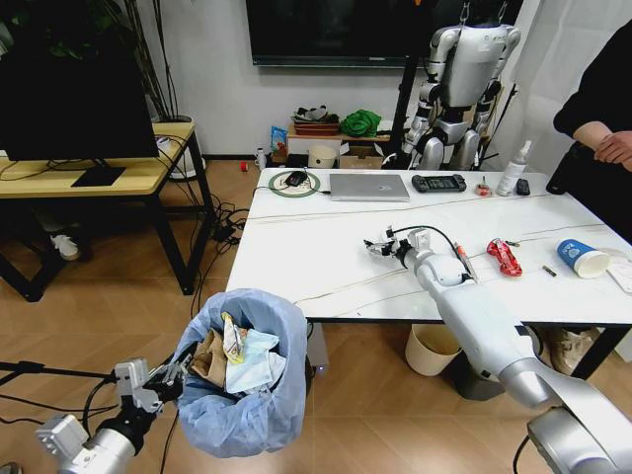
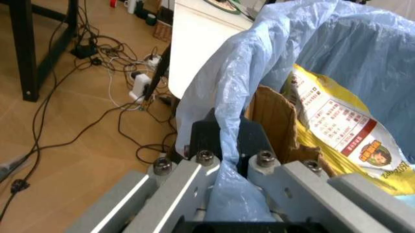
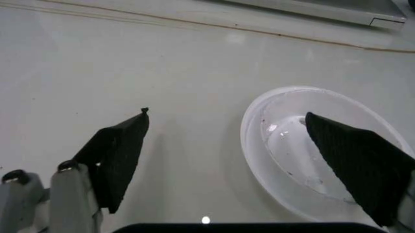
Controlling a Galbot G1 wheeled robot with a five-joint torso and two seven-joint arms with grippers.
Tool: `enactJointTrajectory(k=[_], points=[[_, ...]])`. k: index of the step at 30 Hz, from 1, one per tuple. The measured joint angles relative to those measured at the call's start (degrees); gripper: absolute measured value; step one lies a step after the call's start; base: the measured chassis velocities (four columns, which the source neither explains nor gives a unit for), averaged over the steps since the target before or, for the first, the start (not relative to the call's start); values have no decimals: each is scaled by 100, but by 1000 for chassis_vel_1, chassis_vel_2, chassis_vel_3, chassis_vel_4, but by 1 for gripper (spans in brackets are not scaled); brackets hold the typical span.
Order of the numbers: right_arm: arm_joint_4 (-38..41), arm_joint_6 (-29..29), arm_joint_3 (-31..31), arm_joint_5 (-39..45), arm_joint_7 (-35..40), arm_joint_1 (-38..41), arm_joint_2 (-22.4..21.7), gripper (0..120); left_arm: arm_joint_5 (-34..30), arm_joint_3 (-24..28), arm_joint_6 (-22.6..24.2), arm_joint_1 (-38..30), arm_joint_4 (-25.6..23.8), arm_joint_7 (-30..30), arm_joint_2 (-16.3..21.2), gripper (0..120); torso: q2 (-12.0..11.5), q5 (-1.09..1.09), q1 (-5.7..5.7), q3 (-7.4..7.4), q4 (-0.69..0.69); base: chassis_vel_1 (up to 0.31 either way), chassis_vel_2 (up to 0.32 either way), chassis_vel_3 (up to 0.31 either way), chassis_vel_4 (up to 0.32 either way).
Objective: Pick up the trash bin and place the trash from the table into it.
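The left gripper [image 2: 224,145] is clamped on the bag-lined rim of the trash bin [image 1: 247,380], held beside the table [image 1: 316,257] — brown cardboard [image 2: 275,121], a yellow wrapper [image 2: 340,128] and white scraps lie inside. The right gripper [image 3: 227,155] stands wide open — one pad over a clear plastic lid [image 3: 285,145].

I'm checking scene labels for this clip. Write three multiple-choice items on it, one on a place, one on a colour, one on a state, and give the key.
1. Where is the trash bin?
A. on the table
B. beside the table's near corner, held at its rim
C. under the wooden desk

2. What colour is the bin's bag?
A. black
B. light blue
C. green

3. How is the right gripper?
A. open over a clear plastic lid
B. shut on a red wrapper
C. shut on a paper cup

Key: 1 B, the left gripper clamps the rim off the table; 2 B, the liner shows pale blue; 3 A, its fingers stand apart.
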Motion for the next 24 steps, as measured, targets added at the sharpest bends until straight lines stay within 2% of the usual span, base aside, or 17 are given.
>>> enactJointTrajectory(k=[2, 7, 10, 14, 16, 21, 24], points=[[-28, -8, 8, 1, 7, 10, 3, 86, -3, -1, 0, -1, 0, 0, 2, 0, 0, 0, 0, 0, 0, 0, 0, 0, 0], [-84, -18, 22, -45, 29, 20, -52, 62, -8, -2, 0, -7, 15, -1, 4, 0, 0, 0, 0, 0, -1, 0, 0, 0, 0], [-83, -18, 22, -63, 36, 12, -79, 55, -9, 0, 0, -12, 20, -1, 6, 0, 0, 0, 0, 0, -1, 0, 0, 0, 0], [-65, -12, 17, -121, 38, -14, -148, 36, -15, 7, 0, -14, 21, -1, 11, 0, 0, 0, 0, 0, 0, 0, 0, 0, 0], [-64, -6, 13, -144, 36, -14, -162, 34, -17, 7, 0, -14, 21, -1, 12, 0, 0, 0, 0, 0, 0, 0, 0, 0, 0], [-22, 11, -7, -211, 27, -52, -260, 12, -23, 2, 0, -10, 19, 0, 26, 0, 0, 0, 0, 0, -1, 0, 0, 0, 0], [0, 12, -5, -212, 24, -62, -281, 7, -23, 2, 0, -9, 14, 0, 26, 0, 0, 0, 0, -1, 0, 0, 0, 0, 0]])
